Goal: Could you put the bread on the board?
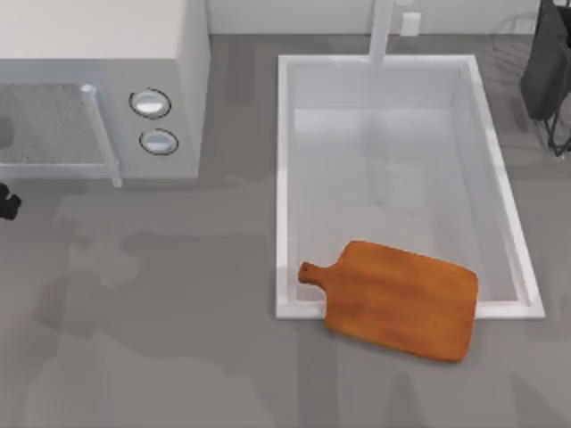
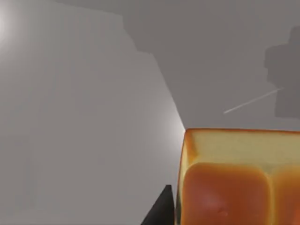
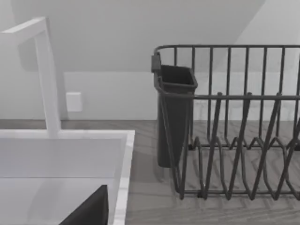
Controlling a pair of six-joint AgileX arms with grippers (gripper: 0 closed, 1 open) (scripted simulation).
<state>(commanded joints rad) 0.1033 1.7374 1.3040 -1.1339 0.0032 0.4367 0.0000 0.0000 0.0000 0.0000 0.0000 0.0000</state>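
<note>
Left gripper first: in the left wrist view one dark fingertip (image 2: 159,208) pokes in right beside the bread (image 2: 239,178), golden on top with an orange-brown crust, close up against the camera; whether the jaws are actually clamped on it I cannot tell. Behind the bread, plain grey surface. From above, a small black piece of the left arm (image 1: 7,201) sits at the table's left edge, just below the microwave (image 1: 98,89), which fills the far left corner with two round knobs (image 1: 150,103) on its front. One board (image 1: 397,299), orange-brown, lies toward the near right, handle pointing left, its far half overhanging the sink's (image 1: 284,178) near rim, the rest on the countertop. One white faucet (image 1: 382,31) stands at the sink's far edge. Far right corner: one dark wire dish rack (image 1: 549,71) with one cutlery cup (image 3: 174,117), seen clearly from the right wrist, where a dark finger (image 3: 89,211) shows; its opening I cannot tell.
</note>
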